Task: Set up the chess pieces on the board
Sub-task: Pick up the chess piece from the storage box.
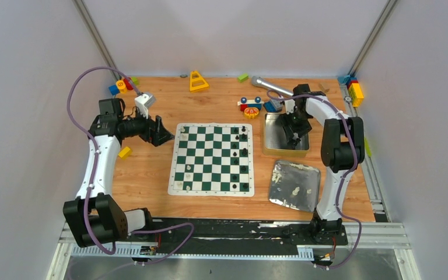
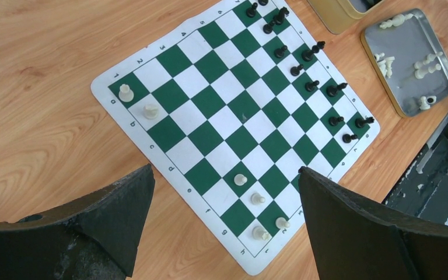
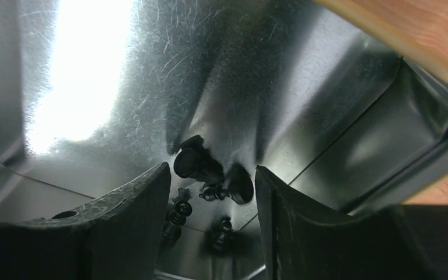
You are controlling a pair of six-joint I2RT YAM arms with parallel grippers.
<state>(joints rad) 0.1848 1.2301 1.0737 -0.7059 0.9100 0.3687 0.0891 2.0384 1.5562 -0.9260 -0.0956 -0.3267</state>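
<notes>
Your right gripper hangs spread over black pieces in the tin (nothing pinched) — left gripper spread too — board: black nearly set, white mostly unplaced.

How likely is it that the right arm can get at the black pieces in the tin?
Likely yes. The right gripper is down inside the tin, open, with black pieces lying between its fingers and nothing covering them.

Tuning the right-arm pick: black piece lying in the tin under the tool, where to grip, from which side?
Likely the stem of the black piece, from straight above: it lies on its side on the tin floor, round base facing the camera, open right tool straddling it.
</notes>
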